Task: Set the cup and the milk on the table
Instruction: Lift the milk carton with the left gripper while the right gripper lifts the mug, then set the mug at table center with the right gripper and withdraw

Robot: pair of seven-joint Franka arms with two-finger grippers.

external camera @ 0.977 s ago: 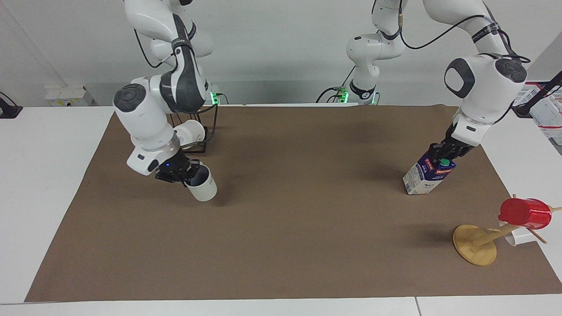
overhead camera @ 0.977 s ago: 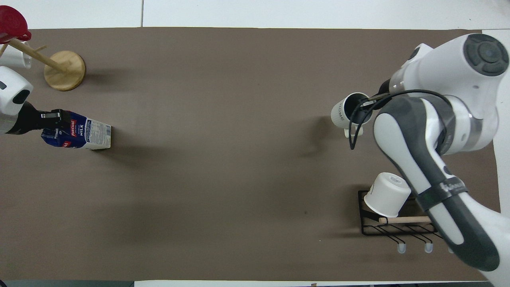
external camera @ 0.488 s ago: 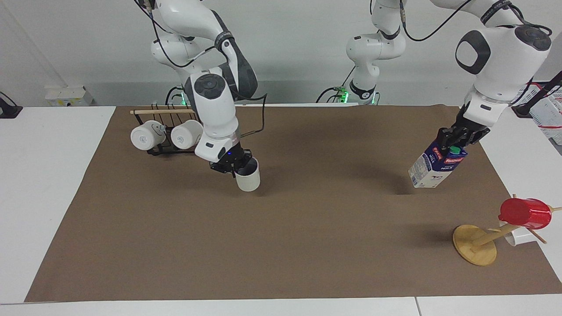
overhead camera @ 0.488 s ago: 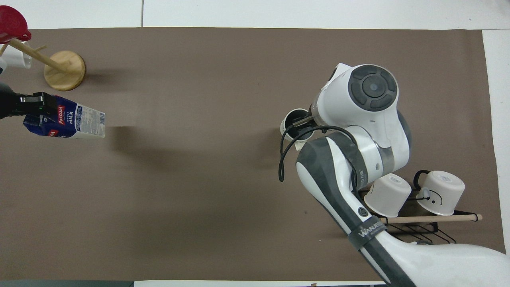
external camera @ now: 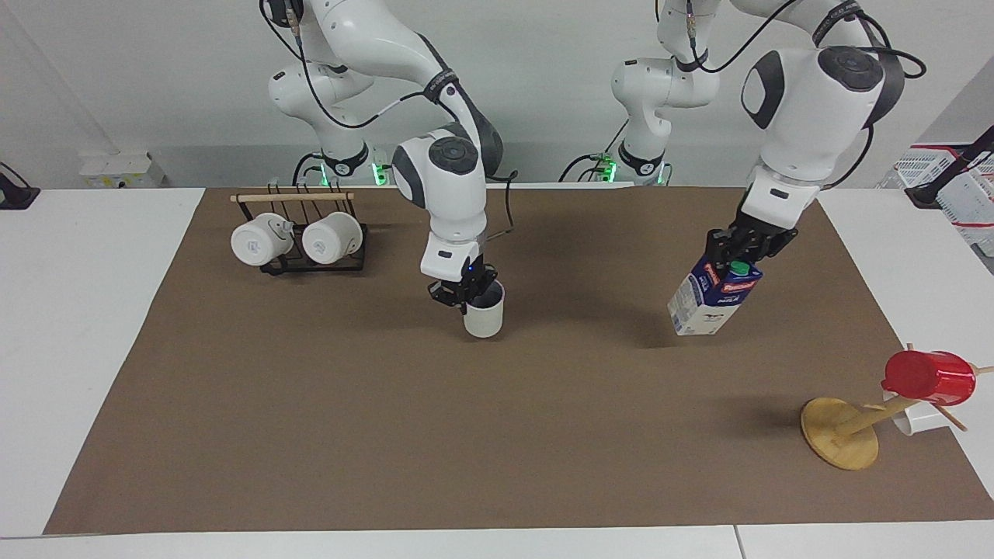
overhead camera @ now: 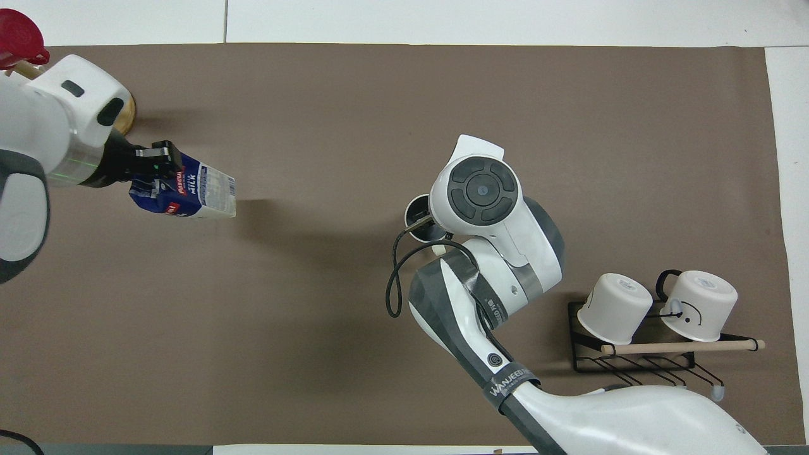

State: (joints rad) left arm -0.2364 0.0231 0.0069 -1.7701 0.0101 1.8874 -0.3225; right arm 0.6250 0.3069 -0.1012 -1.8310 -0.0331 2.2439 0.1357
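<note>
Right gripper [external camera: 468,291] hangs over the middle of the brown sheet [external camera: 388,435], fingers pinching the rim of the cup [external camera: 484,312]; one finger sits inside the mouth, the other outside. Cup upright, mouth up; whether its base touches the sheet I cannot tell. In the overhead view the cup [overhead camera: 418,216] shows only as a dark-mouthed sliver at 9 o'clock of the right arm's round wrist cap. Left gripper [external camera: 747,244] is over the left arm's end of the sheet, fingers pressed on the top ridge of the milk carton [external camera: 713,296], just above the green cap. Carton is tilted, its bottom swung out toward the middle of the table [external camera: 70,310], raised clear of the sheet with its shadow below. Overhead, the carton [overhead camera: 196,194] lies at about 3 o'clock of the left gripper [overhead camera: 159,165]. Wire rack [external camera: 311,260] with two white mugs [external camera: 299,241] stands at the right arm's end, nearer to the robots than the cup. Wooden mug stand [external camera: 840,432] with a red cup [external camera: 930,377] sits at the left arm's end, farther from the robots than the carton.
</note>
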